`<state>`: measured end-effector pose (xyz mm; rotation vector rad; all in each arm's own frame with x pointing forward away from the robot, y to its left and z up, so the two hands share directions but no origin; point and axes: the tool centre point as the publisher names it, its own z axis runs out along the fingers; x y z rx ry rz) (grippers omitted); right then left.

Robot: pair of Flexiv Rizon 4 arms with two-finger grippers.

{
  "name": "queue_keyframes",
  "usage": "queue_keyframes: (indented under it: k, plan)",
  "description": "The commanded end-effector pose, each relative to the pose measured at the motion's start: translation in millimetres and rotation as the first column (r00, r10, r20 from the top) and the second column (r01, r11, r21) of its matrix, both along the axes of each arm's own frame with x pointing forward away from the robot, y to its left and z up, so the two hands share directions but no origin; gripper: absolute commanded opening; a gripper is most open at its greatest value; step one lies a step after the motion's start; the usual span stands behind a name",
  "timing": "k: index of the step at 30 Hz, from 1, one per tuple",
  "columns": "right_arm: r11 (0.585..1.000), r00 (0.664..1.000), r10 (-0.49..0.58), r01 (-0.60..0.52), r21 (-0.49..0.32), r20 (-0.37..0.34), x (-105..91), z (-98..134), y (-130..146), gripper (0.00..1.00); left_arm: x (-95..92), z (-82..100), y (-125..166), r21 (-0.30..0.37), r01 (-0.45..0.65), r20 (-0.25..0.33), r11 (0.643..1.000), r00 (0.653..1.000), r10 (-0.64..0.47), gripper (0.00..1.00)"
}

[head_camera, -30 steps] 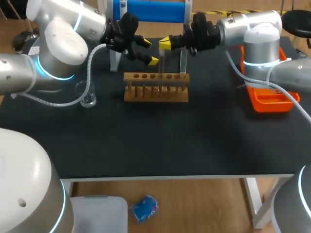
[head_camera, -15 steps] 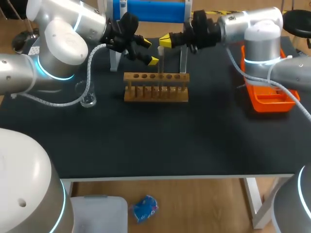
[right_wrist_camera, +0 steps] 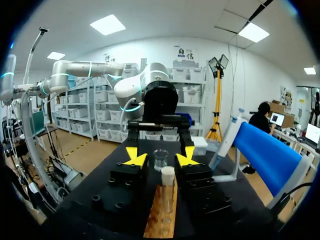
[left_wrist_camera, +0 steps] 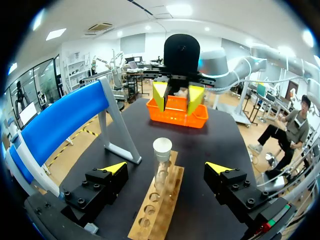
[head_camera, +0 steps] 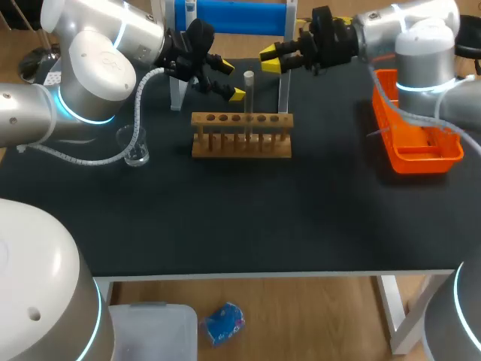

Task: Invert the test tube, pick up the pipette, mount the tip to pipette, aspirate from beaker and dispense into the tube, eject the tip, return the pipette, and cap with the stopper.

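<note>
1. Drawn back since a second ago, the right gripper (head_camera: pixel 270 60) has left the test tube (head_camera: pixel 248 94) and now hangs apart from it, toward the far right; the left arm (head_camera: pixel 98 68) has kept its place.
2. The black table (head_camera: pixel 301 218) carries everything.
3. The left arm comes in from the far left. Its left gripper (head_camera: pixel 231 80) is spread wide, just beside the tube's upper part without touching it.
4. The right arm (head_camera: pixel 406 37) comes in from the far right corner; its fingers stand apart and hold nothing.
5. A blue-topped stand (head_camera: pixel 229 16) straddles the table's far edge, behind the rack.
6. An orange tray (head_camera: pixel 417 158) lies at the right side, well apart from the rack.
7. The wooden rack (head_camera: pixel 240 135) sits mid-table between the two grippers.
8. A clear beaker (head_camera: pixel 135 154) stands left of the rack, under the left arm.
9. The tube stands upright in a hole near the rack's middle, its white end on top.
</note>
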<state>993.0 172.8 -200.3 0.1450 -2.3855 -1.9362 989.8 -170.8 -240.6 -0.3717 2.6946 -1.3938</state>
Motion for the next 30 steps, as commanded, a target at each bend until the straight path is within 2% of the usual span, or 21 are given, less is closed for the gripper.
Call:
queue_keyframes:
  k: [1, 8, 11, 30]
  plan:
    - [0.990, 0.998, -0.050, 0.053, -0.134, 0.025, -24.1, 11.8, -20.3, 1.00, -0.3, -0.4, 0.2, -0.002, -0.001, 0.001, 1.000, 1.000, 0.001, 1.00]
    - [0.959, 0.997, -0.078, 0.083, -0.270, 0.029, -37.2, -4.0, -46.8, 1.00, -0.3, -0.4, 0.2, -0.002, -0.001, 0.001, 1.000, 1.000, 0.001, 1.00]
    - [0.948, 0.998, -0.050, 0.057, -0.315, 0.029, -41.8, -12.5, -57.3, 1.00, -0.3, -0.4, 0.2, -0.002, -0.001, 0.001, 1.000, 1.000, 0.001, 1.00]
    - [0.948, 0.998, -0.050, 0.057, -0.315, 0.029, -41.8, -12.5, -57.3, 1.00, -0.3, -0.4, 0.2, -0.002, -0.001, 0.001, 1.000, 1.000, 0.001, 1.00]
